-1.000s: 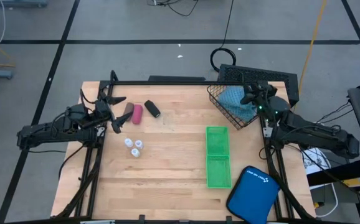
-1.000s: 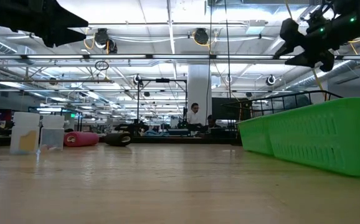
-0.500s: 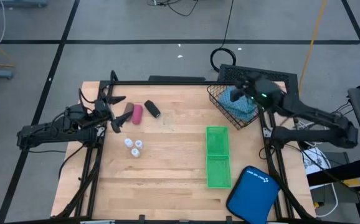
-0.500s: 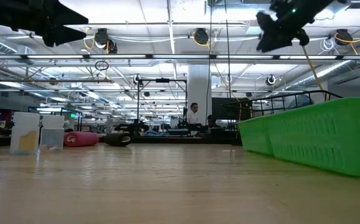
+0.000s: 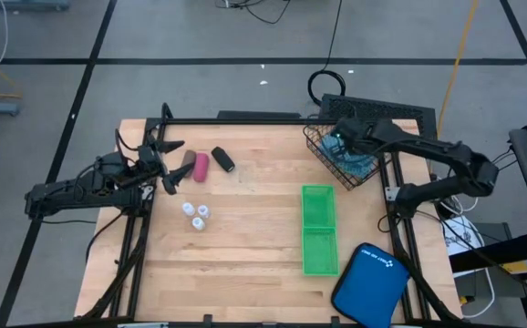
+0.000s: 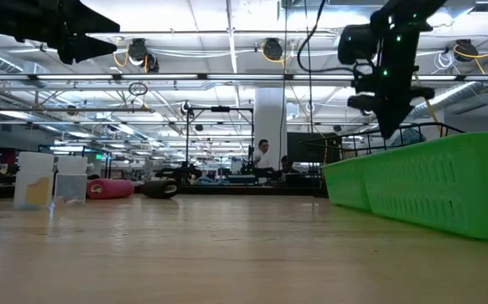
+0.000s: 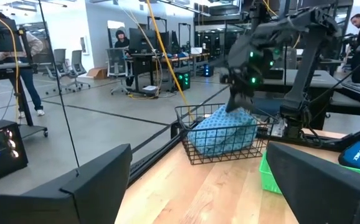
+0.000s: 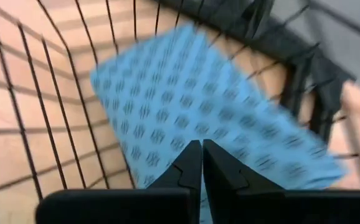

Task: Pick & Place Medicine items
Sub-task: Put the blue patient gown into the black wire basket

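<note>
The teal-blue textured pouch (image 5: 348, 157) (image 8: 186, 99) lies tilted inside a black wire basket (image 5: 316, 146) at the table's far right corner. My right gripper (image 5: 336, 139) (image 8: 202, 146) hangs over the basket, shut and pointing down, its tips near rim height (image 6: 389, 127) just above the pouch. The brown roll (image 5: 187, 162), pink roll (image 5: 201, 167) and black roll (image 5: 223, 159) lie on the wood at far left. The tiny white bottles (image 5: 195, 214) stand nearer. My left gripper (image 5: 172, 167) (image 7: 198, 186) waits open beside the brown roll.
A long green tray (image 5: 318, 228) (image 6: 430, 190) lies right of centre. A smooth blue case (image 5: 370, 282) overhangs the near right corner. Bare wood stretches between the bottles and the tray. A dark box (image 5: 400, 114) stands behind the basket. People sit in the room beyond.
My right arm has kept its gripper over the wire basket. Its gripper has tipped from roughly level to pointing down and has dropped toward the pouch. The rolls, the bottles and my left arm have stayed put.
</note>
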Robot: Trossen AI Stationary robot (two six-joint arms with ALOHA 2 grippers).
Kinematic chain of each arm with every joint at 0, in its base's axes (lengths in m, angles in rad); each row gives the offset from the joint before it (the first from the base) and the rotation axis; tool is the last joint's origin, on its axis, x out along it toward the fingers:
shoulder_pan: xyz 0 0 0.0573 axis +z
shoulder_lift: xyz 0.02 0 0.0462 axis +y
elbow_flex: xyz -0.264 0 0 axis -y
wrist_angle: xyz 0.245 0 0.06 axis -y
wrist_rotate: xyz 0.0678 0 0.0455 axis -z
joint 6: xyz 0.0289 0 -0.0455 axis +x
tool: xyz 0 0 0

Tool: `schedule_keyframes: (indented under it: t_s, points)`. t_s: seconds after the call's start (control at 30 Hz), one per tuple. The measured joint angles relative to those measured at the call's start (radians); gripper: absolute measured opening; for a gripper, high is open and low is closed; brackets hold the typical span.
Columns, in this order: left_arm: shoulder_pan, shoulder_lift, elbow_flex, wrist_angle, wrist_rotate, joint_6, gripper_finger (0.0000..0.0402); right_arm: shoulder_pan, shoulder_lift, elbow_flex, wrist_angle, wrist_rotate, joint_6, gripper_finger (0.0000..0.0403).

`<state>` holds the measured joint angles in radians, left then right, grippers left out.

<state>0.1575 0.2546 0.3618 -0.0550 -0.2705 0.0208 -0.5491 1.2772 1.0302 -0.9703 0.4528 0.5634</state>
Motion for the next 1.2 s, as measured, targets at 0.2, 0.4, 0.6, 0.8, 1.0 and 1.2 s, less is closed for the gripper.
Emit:
schedule_keyframes:
  t_s: [0.2, 0.4, 0.6, 0.8, 1.0, 1.2]
  points:
    - [0.000, 0.000, 0.000, 0.000, 0.000, 0.000, 0.0382, 0.000, 0.041, -0.062, -0.001, -0.150, 0.061, 0.0003]
    - [0.000, 0.000, 0.000, 0.000, 0.000, 0.000, 0.0373, 0.001, 0.044, -0.106, 0.001, -0.223, 0.106, 0.0001]
    - [0.000, 0.000, 0.000, 0.000, 0.000, 0.000, 0.0371, 0.001, 0.031, -0.102, -0.003, -0.249, 0.068, 0.0001]
    - [0.000, 0.000, 0.000, 0.000, 0.000, 0.000, 0.0381, 0.001, -0.025, -0.012, -0.003, -0.181, 0.027, 0.0001]
    - [0.000, 0.000, 0.000, 0.000, 0.000, 0.000, 0.0379, -0.029, -0.036, -0.003, -0.071, -0.032, 0.026, 0.0000]
    - [0.000, 0.000, 0.000, 0.000, 0.000, 0.000, 0.0370, -0.052, -0.009, -0.075, -0.151, -0.080, 0.084, 0.0000]
